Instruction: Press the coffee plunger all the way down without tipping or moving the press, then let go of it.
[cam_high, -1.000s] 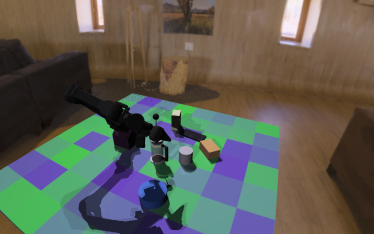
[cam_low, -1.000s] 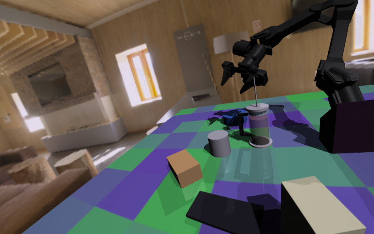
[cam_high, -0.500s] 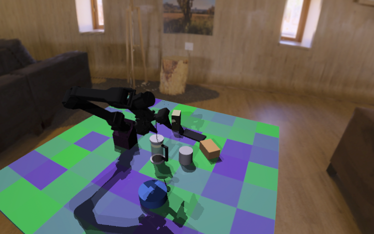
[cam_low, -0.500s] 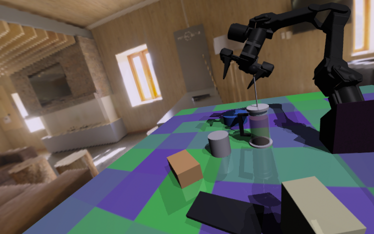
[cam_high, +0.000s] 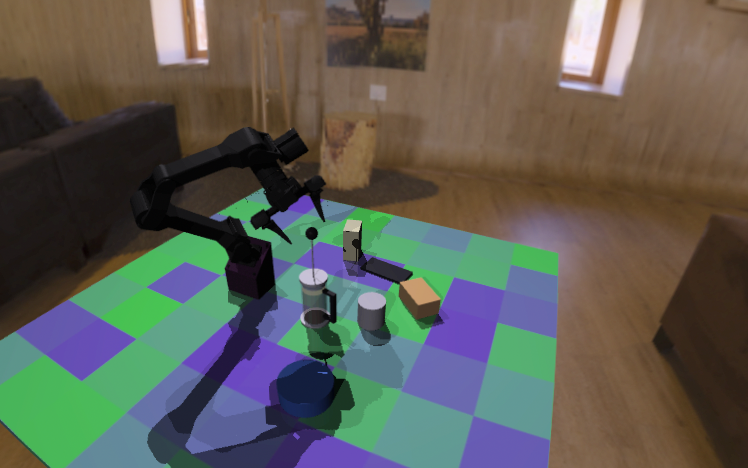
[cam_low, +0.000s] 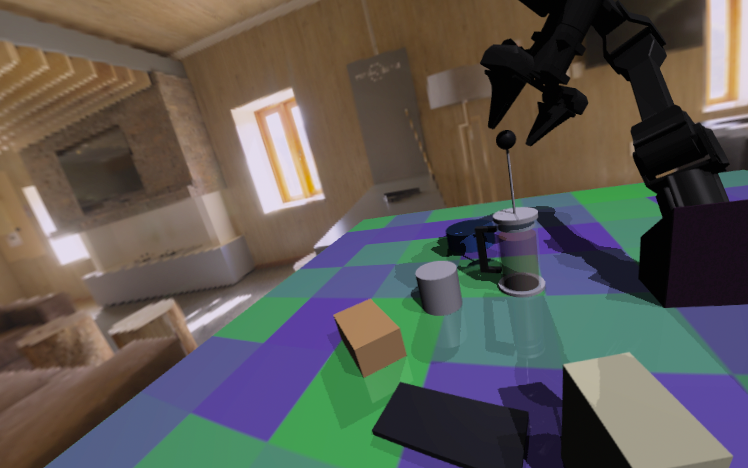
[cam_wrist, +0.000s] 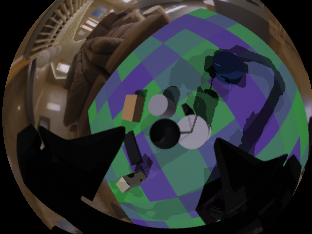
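1. Coffee press (cam_high: 315, 298) stands on the table (cam_high: 496, 353) — arm base (cam_high: 250, 273) at its left.
2. Cylinder (cam_high: 371, 310) just right of it; box (cam_high: 419, 298) beyond.
3. Gripper (cam_high: 300, 223) hangs above the plunger knob (cam_high: 311, 232) — apart.
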